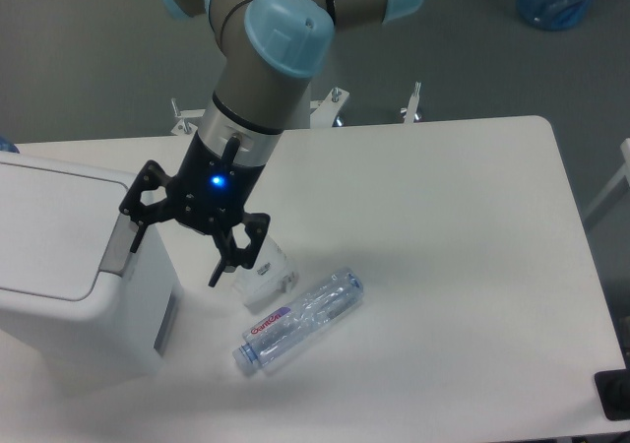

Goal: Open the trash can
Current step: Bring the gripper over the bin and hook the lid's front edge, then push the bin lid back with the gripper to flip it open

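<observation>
One trash can (59, 266) with lid down, contents hidden, fingers (219, 266) spread wide beside its tab

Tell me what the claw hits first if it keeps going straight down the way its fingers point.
Probably the trash can, at the tab on its lid's edge. The open claw points down and slightly toward the camera; depth is unclear, but its left finger would likely clip the can's edge.
</observation>
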Controlling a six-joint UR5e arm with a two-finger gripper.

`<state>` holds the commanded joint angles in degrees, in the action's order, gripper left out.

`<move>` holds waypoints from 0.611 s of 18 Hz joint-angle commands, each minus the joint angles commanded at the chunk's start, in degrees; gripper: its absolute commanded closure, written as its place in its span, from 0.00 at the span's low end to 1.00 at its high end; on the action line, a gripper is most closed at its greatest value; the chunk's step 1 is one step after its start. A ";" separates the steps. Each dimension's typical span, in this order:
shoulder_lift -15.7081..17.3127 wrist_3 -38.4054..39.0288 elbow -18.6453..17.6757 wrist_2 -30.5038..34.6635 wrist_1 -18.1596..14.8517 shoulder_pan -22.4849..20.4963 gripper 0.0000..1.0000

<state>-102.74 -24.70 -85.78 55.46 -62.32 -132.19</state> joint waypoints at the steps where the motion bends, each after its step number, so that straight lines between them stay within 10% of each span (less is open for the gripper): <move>1: 0.00 0.09 -0.26 0.09 0.00 0.00 0.00; 11: 0.09 0.26 -1.41 0.26 0.09 0.88 0.00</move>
<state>-102.66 -24.44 -87.19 55.72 -62.23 -131.31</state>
